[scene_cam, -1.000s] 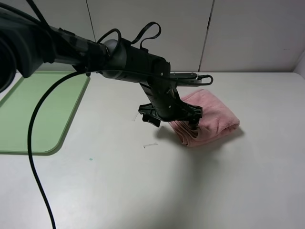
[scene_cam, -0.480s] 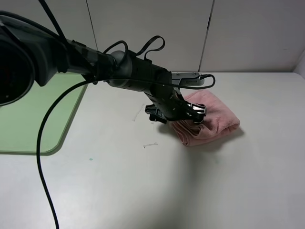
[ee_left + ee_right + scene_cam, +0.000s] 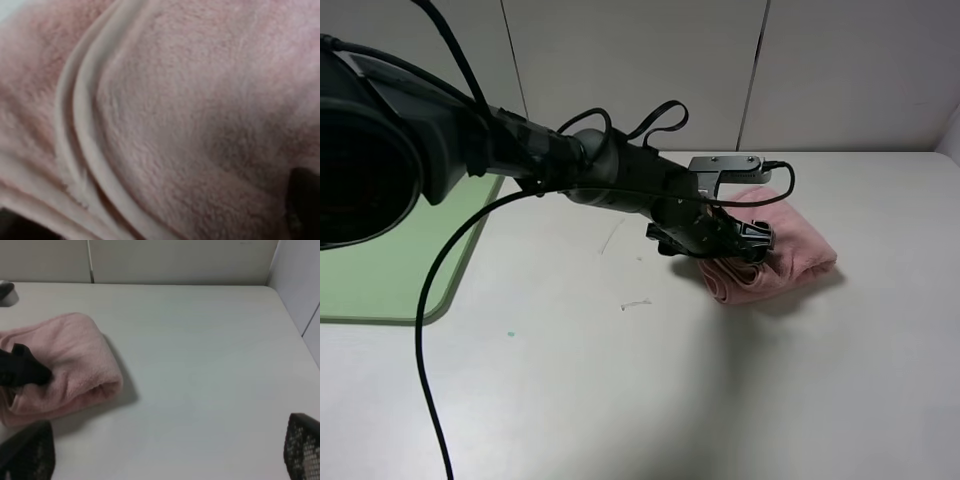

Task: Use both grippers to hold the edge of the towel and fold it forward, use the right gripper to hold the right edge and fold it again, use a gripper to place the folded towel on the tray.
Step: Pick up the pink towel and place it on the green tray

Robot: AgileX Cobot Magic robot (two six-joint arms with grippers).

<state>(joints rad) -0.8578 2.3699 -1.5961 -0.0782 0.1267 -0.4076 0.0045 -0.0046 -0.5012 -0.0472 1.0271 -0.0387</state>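
Left pincer (image 3: 752,243) sits pressed into the folded pink towel (image 3: 775,260); it has not clamped the cloth yet, its jaws only starting to close. Right pincer (image 3: 165,450) stands spread apart, holding nothing, raised off to the towel's right. The towel lies on the white counter (image 3: 720,400), well apart from the pale-green tray (image 3: 380,270). Judged soft, light and limp, it should be gripped through all layers at the stitched hem (image 3: 82,130). Tag and loop are not visible.
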